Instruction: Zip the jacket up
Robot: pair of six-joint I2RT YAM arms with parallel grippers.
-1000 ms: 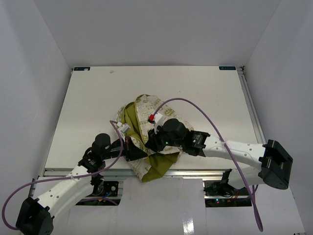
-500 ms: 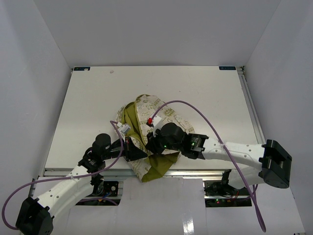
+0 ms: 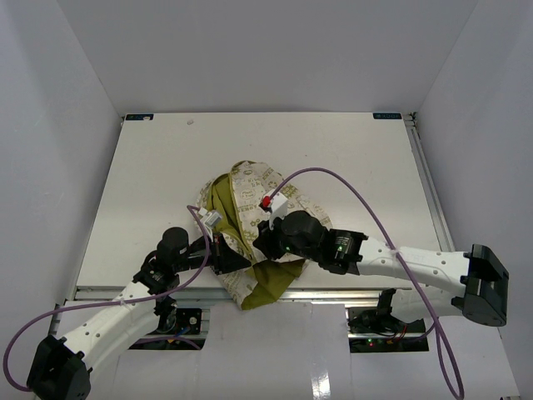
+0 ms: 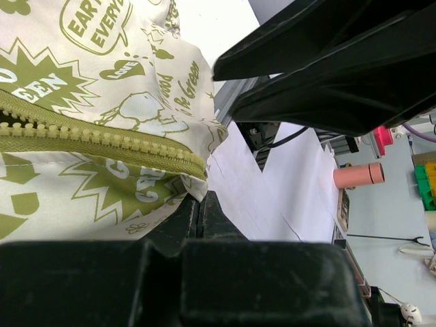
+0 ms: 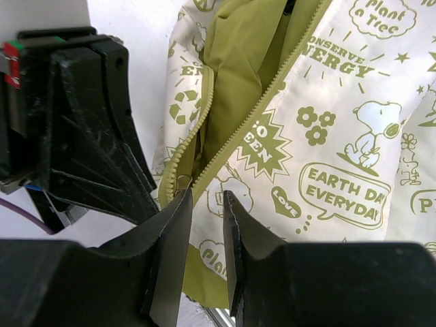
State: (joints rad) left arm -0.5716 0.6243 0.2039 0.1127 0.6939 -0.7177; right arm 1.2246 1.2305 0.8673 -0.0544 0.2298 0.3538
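A: White surface (image 3: pixel 150 167), walled round. Jacket (image 3: pixel 250 187) bunched by near edge, zipper (image 5: pixel 269 87) undone.
B: Left pincer (image 4: pixel 199 204) clenched on hem. Right pincer (image 5: pixel 204 211), slightly parted, newly drawn in over zipper foot; closing not begun.

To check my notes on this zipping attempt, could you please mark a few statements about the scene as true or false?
1. The jacket is fully zipped. False: the zipper is open, and the olive lining shows between its two rows of teeth.
2. The left gripper is shut on the jacket's fabric next to the zipper's end. True.
3. The right gripper is at the zipper with a narrow gap between its jaws. True.
4. The jacket lies at the far edge of the table. False: it lies at the near edge, close to the arms' bases.
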